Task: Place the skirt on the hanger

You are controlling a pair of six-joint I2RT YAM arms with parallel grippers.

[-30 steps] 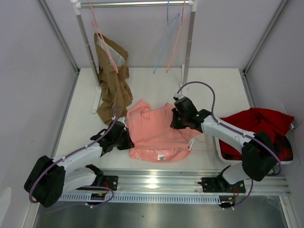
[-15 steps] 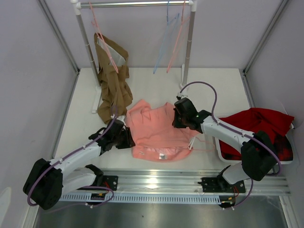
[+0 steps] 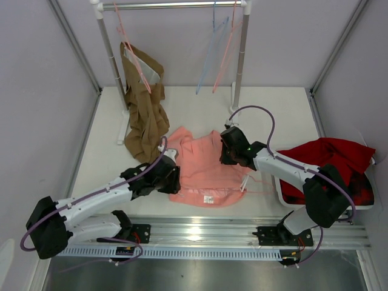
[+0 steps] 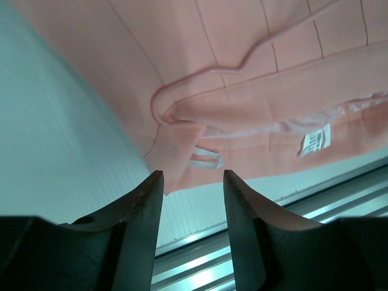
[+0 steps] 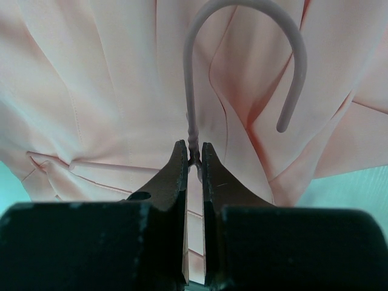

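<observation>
The salmon-pink skirt [image 3: 203, 167] lies spread on the table between the arms, its white label [image 3: 207, 198] near the front hem. The pink wire hanger lies on or in the skirt; its hook [image 5: 301, 66] shows in the right wrist view. A thin stretch of its wire [image 3: 260, 192] pokes out at the skirt's right. My right gripper [image 3: 225, 151] is shut on the hanger's twisted neck [image 5: 193, 142]. My left gripper [image 3: 173, 179] is open at the skirt's near left corner [image 4: 176, 176], which lies just ahead of its fingertips [image 4: 193, 182]. The jaws hold nothing.
A brown garment [image 3: 144, 109] hangs on a rack [image 3: 239, 66] at the back, with a pale blue hanger [image 3: 212, 54] and another pink one [image 3: 229, 48]. A dark red cloth [image 3: 330, 160] fills a white bin at the right. A metal rail [image 3: 200, 227] runs along the near edge.
My left gripper has moved right and forward along the skirt's near left edge, and the skirt's left side has shifted a little right. The right gripper has barely moved.
</observation>
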